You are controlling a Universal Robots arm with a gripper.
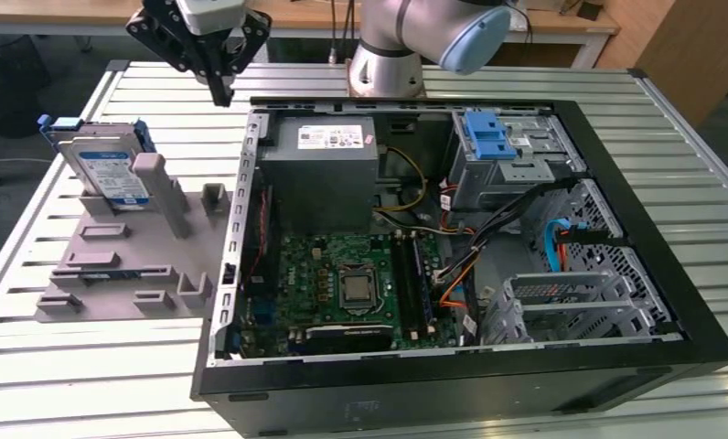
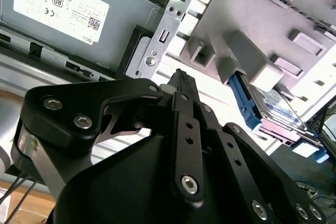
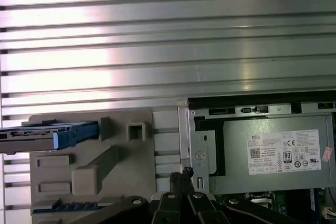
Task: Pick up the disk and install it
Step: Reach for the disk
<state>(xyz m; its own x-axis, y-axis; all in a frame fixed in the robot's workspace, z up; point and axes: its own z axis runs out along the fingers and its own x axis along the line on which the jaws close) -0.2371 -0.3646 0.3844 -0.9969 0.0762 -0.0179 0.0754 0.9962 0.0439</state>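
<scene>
The disk (image 1: 105, 168), a silver drive with a blue-and-white label in a blue carrier, stands on edge in the grey holder (image 1: 133, 265) at the exterior view's left. Its blue carrier edge is seen in the second wrist view (image 2: 244, 99), and the disk (image 3: 48, 135) appears edge-on in the first wrist view. My gripper (image 1: 221, 90) hangs above the slatted table, between the holder and the far corner of the open computer case (image 1: 462, 384). It is shut, fingertips together (image 2: 181, 78) (image 3: 184, 173), with nothing in it, and well apart from the disk.
Inside the case are a grey power supply box (image 1: 321, 169) with a white sticker, a green motherboard (image 1: 346, 283), cables, a blue latch (image 1: 487, 137) on the drive bay and a metal cage (image 1: 578, 297). The holder carries several grey posts and slots.
</scene>
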